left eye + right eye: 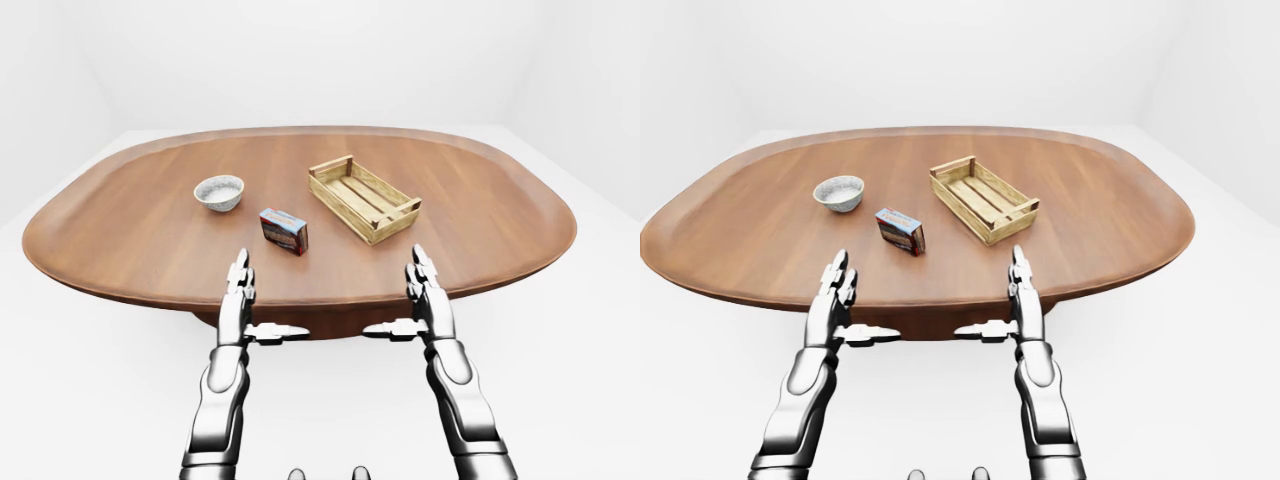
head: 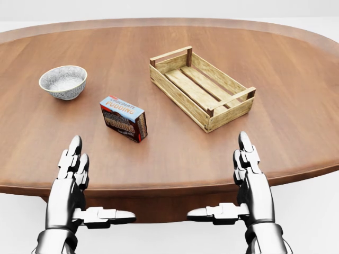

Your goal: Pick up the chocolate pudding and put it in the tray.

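The chocolate pudding [image 2: 124, 118] is a small box with a light blue top and dark sides, standing on the brown oval table [image 2: 296, 127] near the middle of the head view. To its right lies the wooden slatted tray [image 2: 199, 87], with nothing in it. My left hand [image 2: 85, 190] hovers at the table's near edge, below and left of the box, fingers straight and thumb out. My right hand [image 2: 235, 185] mirrors it at the lower right, below the tray. Both hands are open and hold nothing.
A speckled grey bowl [image 2: 63, 81] sits on the table to the left of the pudding. The table's rim [image 1: 300, 300] runs near the base of my fingers. White floor and walls surround the table.
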